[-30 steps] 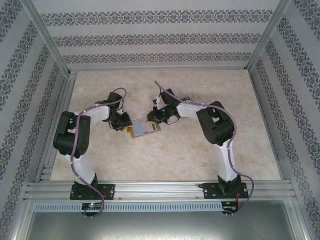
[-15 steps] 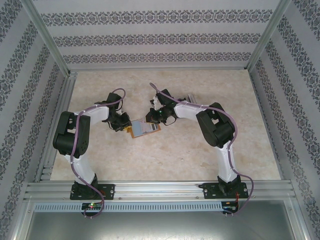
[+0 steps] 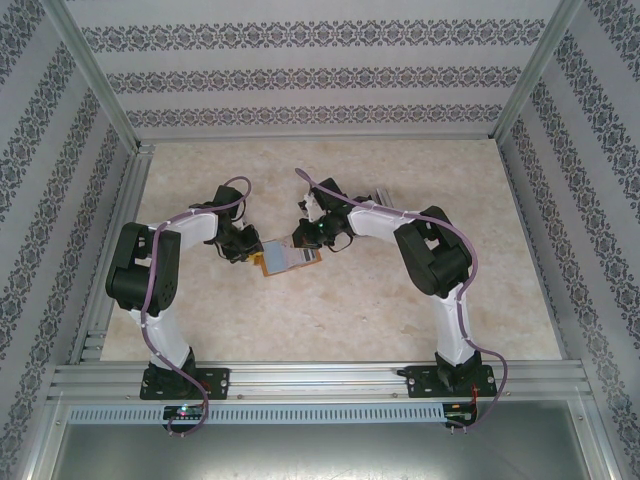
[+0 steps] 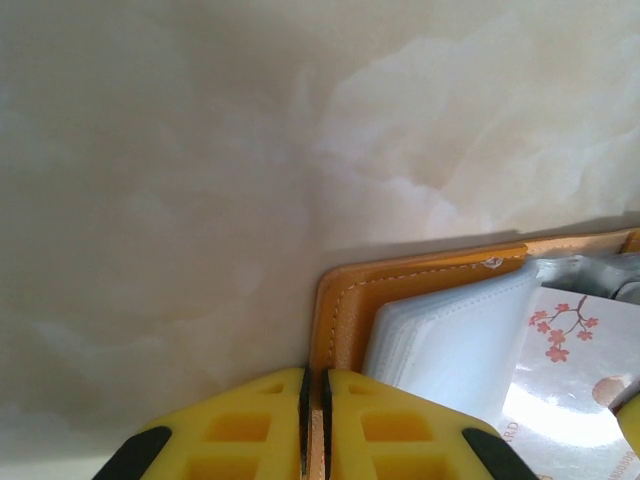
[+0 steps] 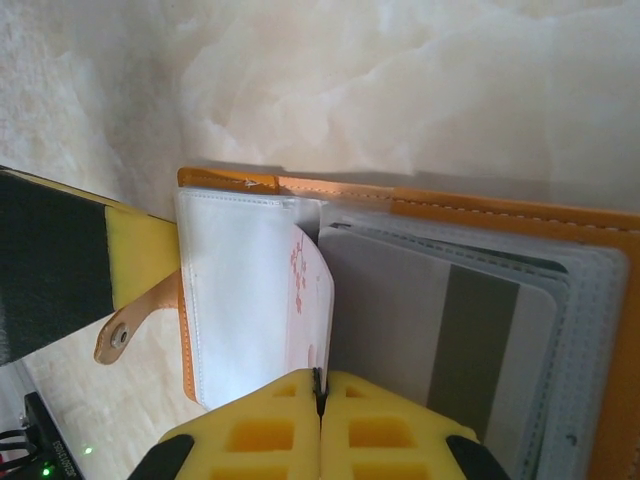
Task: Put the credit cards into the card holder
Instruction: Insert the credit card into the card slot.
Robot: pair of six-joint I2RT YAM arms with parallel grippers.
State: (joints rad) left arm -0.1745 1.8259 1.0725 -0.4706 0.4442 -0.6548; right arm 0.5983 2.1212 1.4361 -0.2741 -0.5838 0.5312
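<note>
Left gripper (image 4: pixel 314 395) pinching card holder (image 4: pixel 345 305) edge, right gripper (image 5: pixel 320 395) nipping credit card (image 5: pixel 312 300) half-hidden behind sleeve (image 5: pixel 240 290)

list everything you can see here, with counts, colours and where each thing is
card holder: one, orange-tan, lying open at mid-table between the two grippers
clear sleeves: a stack, count unclear, translucent white, inside the card holder
blossom card: one, white with pink blossoms, among the sleeves
striped card: one, grey with a dark stripe, in a sleeve beside the blossom card
snap tab: one, orange-tan, at the holder's edge
table: one, pale marbled beige
walls: three, white with dark patterned bands, around the table
left gripper: one, yellow fingers, shut on the card holder's edge
right gripper: one, yellow fingers, apparently shut on the blossom card's edge
</note>
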